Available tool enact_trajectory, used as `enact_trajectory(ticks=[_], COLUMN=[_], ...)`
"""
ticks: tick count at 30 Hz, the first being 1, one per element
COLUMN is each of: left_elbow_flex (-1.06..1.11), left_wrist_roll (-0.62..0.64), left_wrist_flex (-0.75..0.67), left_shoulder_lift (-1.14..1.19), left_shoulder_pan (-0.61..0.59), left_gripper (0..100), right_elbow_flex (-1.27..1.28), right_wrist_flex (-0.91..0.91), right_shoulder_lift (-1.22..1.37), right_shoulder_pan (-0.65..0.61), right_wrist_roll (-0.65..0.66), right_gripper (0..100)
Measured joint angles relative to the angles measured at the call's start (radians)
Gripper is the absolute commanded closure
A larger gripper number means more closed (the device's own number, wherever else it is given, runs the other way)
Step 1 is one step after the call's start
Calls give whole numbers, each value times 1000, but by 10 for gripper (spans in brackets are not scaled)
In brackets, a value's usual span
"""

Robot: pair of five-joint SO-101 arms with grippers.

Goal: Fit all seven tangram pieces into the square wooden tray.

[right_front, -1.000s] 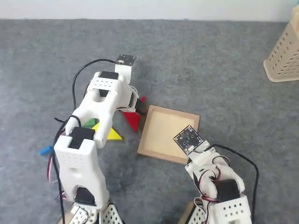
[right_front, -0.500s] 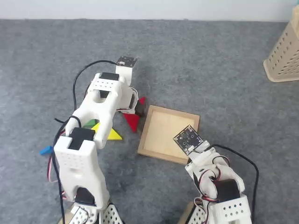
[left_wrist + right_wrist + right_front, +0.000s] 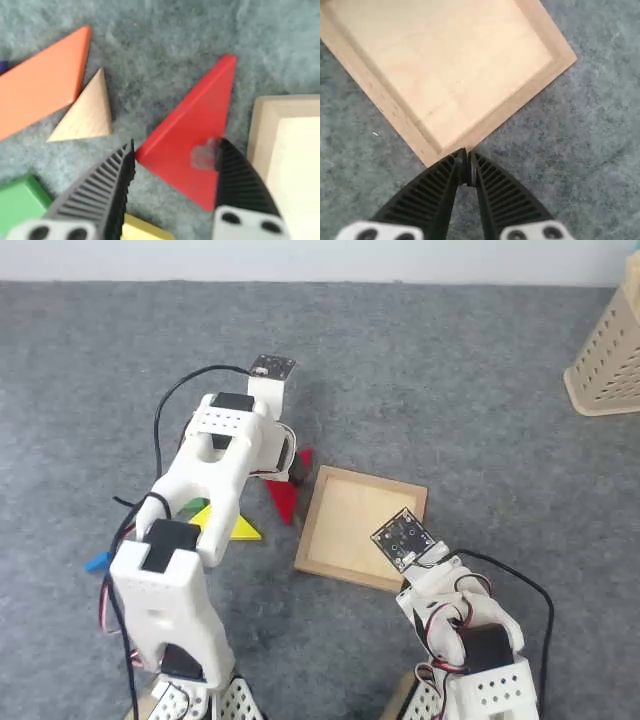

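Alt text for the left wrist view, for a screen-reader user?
Open left gripper hangs over a red triangle on grey carpet, beside the wooden tray. Nearby: an orange parallelogram, a pale wooden triangle, a green piece and a yellow piece.

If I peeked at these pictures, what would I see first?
You'd spot the bright red triangle first, lying right beside the wooden tray, with the left gripper open over it. Next you'd notice that the tray has nothing in it, and the right gripper sits shut at one of its corners. An orange piece and a plain wooden triangle lie close to the red one.
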Motion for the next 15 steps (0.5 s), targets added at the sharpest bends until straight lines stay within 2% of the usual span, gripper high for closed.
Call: enact_trajectory(ticks=[9, 15], left_elbow_flex=[44, 46], left_wrist_roll=[0, 0], left_wrist_flex=[0, 12], left_shoulder_lift=[-61, -183], left_shoulder_pan=[38, 60], left_gripper=[779, 779], right_elbow_flex=[0, 0], right_wrist_flex=[0, 0], right_shoulder_lift=[0, 0], right_shoulder_pan=[0, 0], right_wrist_roll=[0, 0], right_gripper=[991, 991])
